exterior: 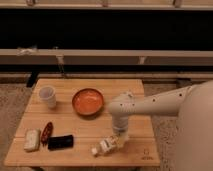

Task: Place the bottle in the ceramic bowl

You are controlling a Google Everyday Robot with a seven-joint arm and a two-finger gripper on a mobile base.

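Observation:
The bottle lies on its side near the front edge of the wooden table, whitish with a white cap pointing left. The ceramic bowl, orange-red inside, sits at the table's middle, behind and left of the bottle. My gripper hangs down from the white arm at the bottle's right end, right above or touching it. The arm reaches in from the right.
A white cup stands at the back left. At the front left lie a pale packet, a red-brown object and a black object. A metal rail and dark wall run behind the table.

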